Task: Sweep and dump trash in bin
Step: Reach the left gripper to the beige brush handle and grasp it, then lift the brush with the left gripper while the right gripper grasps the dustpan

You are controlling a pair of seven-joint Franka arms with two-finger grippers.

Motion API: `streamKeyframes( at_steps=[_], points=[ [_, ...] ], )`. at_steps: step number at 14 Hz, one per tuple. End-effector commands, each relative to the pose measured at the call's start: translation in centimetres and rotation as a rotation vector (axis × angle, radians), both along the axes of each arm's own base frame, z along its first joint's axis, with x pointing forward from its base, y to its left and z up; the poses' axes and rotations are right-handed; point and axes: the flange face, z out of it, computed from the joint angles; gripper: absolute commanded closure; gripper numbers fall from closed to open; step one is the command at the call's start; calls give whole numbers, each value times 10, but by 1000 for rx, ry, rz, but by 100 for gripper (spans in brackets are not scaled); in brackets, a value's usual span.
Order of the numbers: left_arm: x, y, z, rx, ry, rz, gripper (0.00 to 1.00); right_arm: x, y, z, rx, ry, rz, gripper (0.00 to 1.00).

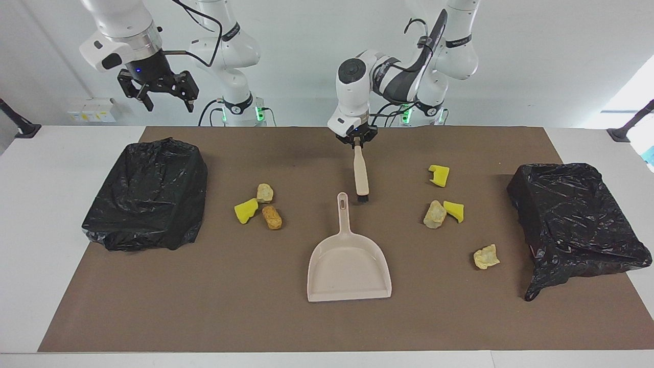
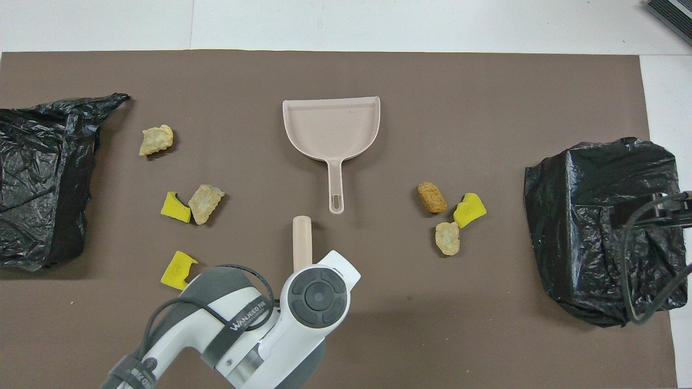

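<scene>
My left gripper (image 1: pixel 356 142) is shut on the top of a beige brush (image 1: pixel 361 176). The brush hangs with its black bristles low over the mat, beside the tip of the dustpan's handle. In the overhead view the wrist hides the gripper and only the brush (image 2: pixel 300 240) shows. Trash lies in two groups: three chunks (image 1: pixel 264 207) toward the right arm's end, several chunks (image 1: pixel 442 212) toward the left arm's end. My right gripper (image 1: pixel 157 94) hangs open and high over the black-bagged bin (image 1: pixel 148 194) at its end.
A beige dustpan (image 1: pixel 349 260) lies mid-mat, handle pointing toward the robots. A second black-bagged bin (image 1: pixel 575 214) stands at the left arm's end. A brown mat (image 1: pixel 204 306) covers the table.
</scene>
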Motion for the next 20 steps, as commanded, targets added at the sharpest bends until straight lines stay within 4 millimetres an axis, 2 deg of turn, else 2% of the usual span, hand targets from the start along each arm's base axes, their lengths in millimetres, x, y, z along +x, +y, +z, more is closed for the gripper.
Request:
streamKeyframes(
  at_steps=[1, 3, 4, 5, 6, 7, 9, 10, 12, 14, 16, 17, 19, 20],
  points=[
    [47, 32, 5, 64, -43, 21, 100, 9, 28, -22, 14, 0, 27, 0],
    [88, 58, 4, 72, -68, 61, 100, 30, 64, -44, 8, -16, 19, 0],
    [115, 76, 6, 64, -60, 27, 100, 40, 82, -51, 6, -29, 18, 0],
    [139, 92, 9, 48, -57, -32, 100, 50, 94, -66, 13, -16, -6, 0],
    [164, 110, 9, 29, -62, -72, 100, 66, 103, -89, 46, -2, -61, 0],
    [178, 124, 13, 48, -82, -92, 100, 85, 117, -110, 64, -6, -87, 0],
    [213, 172, 6, 55, -106, -101, 100, 117, 165, -142, 56, -17, -106, 0],
    [231, 196, 8, 29, -134, -145, 100, 131, 181, -159, 52, -23, -128, 0],
    [253, 238, 9, 17, -175, -182, 100, 143, 230, -186, 50, -42, -75, 0],
    [274, 280, 9, 15, -181, -185, 100, 152, 256, -206, 62, -62, -85, 0],
    [279, 325, 9, 12, -164, -260, 100, 156, 278, -225, 79, -97, -81, 0],
    [280, 345, 7, 8, -163, -300, 100, 158, 295, -234, 108, -117, -94, 0],
    [276, 381, 1, 12, -142, -349, 100, 148, 337, -251, 129, -120, -103, 0],
    [270, 389, -5, 7, -110, -435, 100, 140, 351, -256, 125, -112, -84, 0]
  ],
)
